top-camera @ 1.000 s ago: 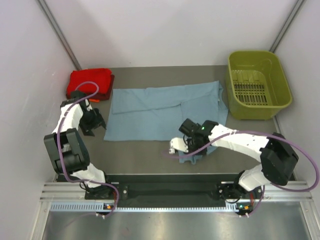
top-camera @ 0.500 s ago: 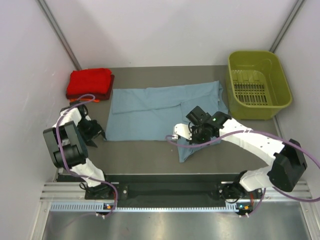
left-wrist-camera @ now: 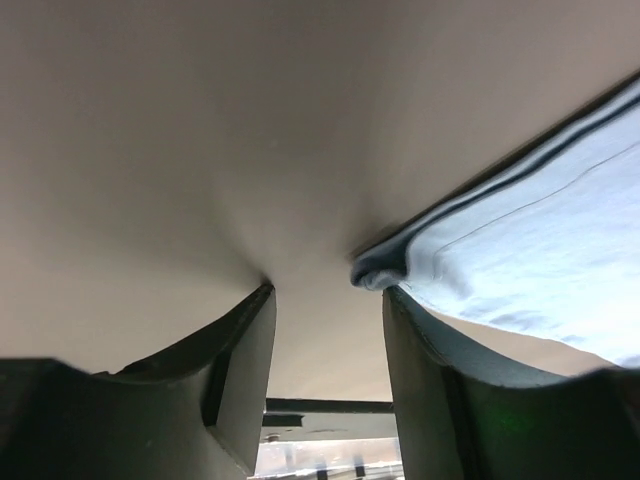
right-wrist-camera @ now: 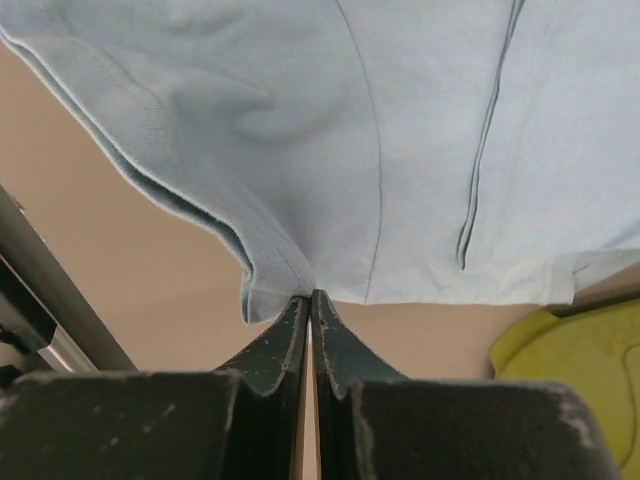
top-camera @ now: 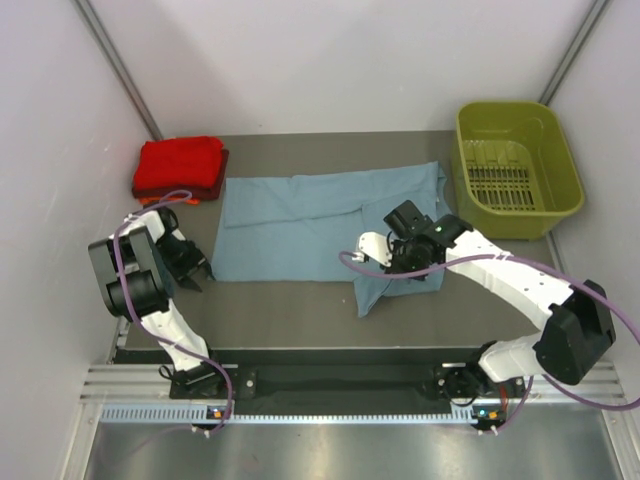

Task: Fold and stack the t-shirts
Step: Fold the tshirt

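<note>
**Top view:** Grey-blue tee (top-camera: 320,225) is lying spread flat across mid table (top-camera: 290,305), long side running L to R. Its R end is sitting just beside the olive-green basket (top-camera: 515,222); can't tell if they're touching. R gripper (top-camera: 390,270) is hanging over the tee's near-R part w/ jaws pinched on the cloth. A flap of tee is trailing from it toward the near edge. L gripper (top-camera: 195,272) is sitting low, just beside the tee's near-L corner. Red folded stack (top-camera: 180,165) is resting at far-L corner, apart from the tee. Bright red is lying on top, w/ darker red & a sliver of orange peeking out underneath. A small green light is glowing on the R wrist. Any lettering on the arms is too small to read.

**L wrist view:** L gripper (left-wrist-camera: 325,340) is holding its jaws moderately apart, w/ only bare table (left-wrist-camera: 200,150) showing btw them. The two dark fingers (left-wrist-camera: 245,370) are gripping nothing. Tee (left-wrist-camera: 540,270) is coming in from the R of the pic, stitched hem showing. Its rolled corner is sitting right at the tip of the pic's R-hand finger; can't tell if it's touching.

**R wrist view:** R gripper (right-wrist-camera: 311,310) is clamping its jaws fully together on the tee's hem, fingertips meeting w/ the cloth edge nipped btw them. Tee (right-wrist-camera: 400,130) is filling the upper pic, seams & a folded-over edge showing, and draping away from the grip. Tan table (right-wrist-camera: 150,290) is showing below L. A yellow-green bit of basket (right-wrist-camera: 570,360) is showing at lower R.
</note>
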`<state>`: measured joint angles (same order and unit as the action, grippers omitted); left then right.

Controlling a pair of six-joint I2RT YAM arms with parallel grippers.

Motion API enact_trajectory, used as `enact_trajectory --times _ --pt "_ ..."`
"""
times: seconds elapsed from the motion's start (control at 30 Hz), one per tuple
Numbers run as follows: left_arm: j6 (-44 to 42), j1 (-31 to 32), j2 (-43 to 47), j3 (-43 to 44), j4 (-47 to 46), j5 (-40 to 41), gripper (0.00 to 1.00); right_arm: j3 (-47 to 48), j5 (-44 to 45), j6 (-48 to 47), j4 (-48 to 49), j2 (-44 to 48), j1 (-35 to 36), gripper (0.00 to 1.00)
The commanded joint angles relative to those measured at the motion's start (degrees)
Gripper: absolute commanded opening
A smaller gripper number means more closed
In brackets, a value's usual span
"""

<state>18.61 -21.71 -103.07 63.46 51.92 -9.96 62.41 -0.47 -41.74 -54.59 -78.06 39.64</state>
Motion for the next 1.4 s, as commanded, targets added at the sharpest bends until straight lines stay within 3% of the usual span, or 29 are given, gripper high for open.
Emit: enact_trajectory --times 0.0,0.17,0.3,0.47,1.0,1.37 --pt "1.3 -0.3 -1.5 2.5 -2.8 -2.2 0.52 2.5 0.2 1.0 0.2 1.5 -1.7 0.00" --pt "1.7 -0.3 -2.8 3.8 -3.2 -3.7 0.47 2.8 0.2 1.5 0.6 1.0 -2.4 0.00" --pt "1.1 -0.3 -3.4 4.1 -3.6 -5.6 0.31 3.2 0.2 1.6 0.8 0.6 -2.8 0.00" --pt "0.9 -0.3 -2.0 3.3 -3.2 -7.3 0.01 3.0 0.3 1.8 1.3 0.5 -3.6 0.00" --pt "-0.6 -0.3 10.9 -1.1 -0.3 -11.5 0.00 4.6 0.2 2.6 2.4 0.7 -5.6 0.00" --pt "-3.9 0.0 7.1 7.4 1.3 -15.6 0.00 10.6 2.3 6.4 6.9 0.5 -12.3 0.00"
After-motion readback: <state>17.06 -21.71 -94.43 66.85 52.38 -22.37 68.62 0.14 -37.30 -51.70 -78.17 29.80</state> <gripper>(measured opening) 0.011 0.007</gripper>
